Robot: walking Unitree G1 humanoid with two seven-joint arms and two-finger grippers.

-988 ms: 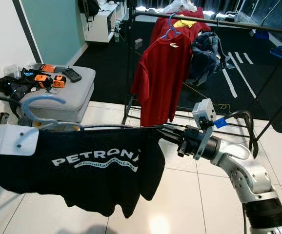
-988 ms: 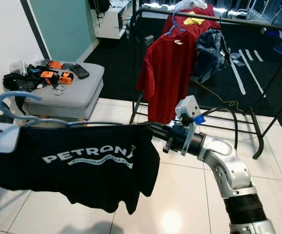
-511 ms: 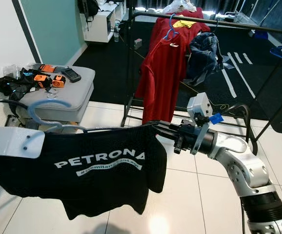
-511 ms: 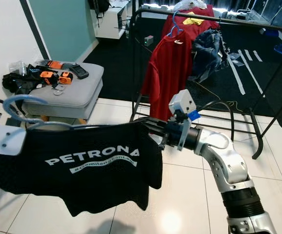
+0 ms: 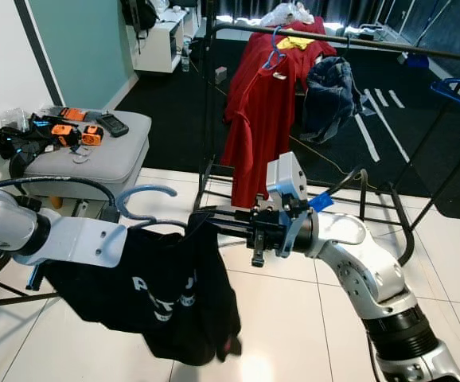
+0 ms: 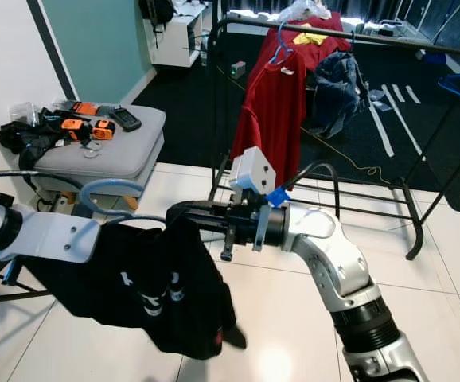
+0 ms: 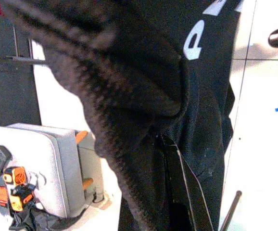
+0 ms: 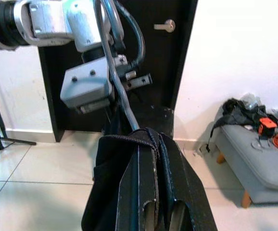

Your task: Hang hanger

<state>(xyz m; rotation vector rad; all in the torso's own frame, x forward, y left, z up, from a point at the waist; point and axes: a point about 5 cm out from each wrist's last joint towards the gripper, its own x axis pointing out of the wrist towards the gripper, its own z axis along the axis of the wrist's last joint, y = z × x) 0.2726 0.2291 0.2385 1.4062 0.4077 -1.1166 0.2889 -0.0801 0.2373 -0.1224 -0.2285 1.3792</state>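
Your right gripper (image 5: 206,216) has its two black fingers pressed together on the shoulder of the black shirt (image 5: 162,298), pinching the cloth and the hanger (image 5: 138,199) end under it; in the right wrist view the fabric wraps over both fingertips (image 8: 153,144) with no gap between them. Your left gripper (image 7: 177,192) sits at the other end of the shirt, buried under black cloth in the left wrist view, so you cannot tell whether its fingers are spread or closed. The light blue hanger hook curls up between your two arms, just above the shirt collar, and the shirt hangs bunched from it over the white tile floor (image 5: 294,334), white lettering partly folded in. Take the clothes rack (image 5: 357,40) as your landmark: the hanger and shirt are held in front of it and below its top bar, well apart from that bar. A red shirt (image 5: 258,103) already hangs from the rack on a blue hanger, with a dark blue garment (image 5: 329,91) draped on the bar beside it, on your right. To the left of the rack stands a grey cushioned stool (image 5: 95,155) carrying orange and black gadgets (image 5: 75,131) and a tangle of black cables (image 5: 15,142). Behind the rack the floor is dark carpet (image 5: 166,87).
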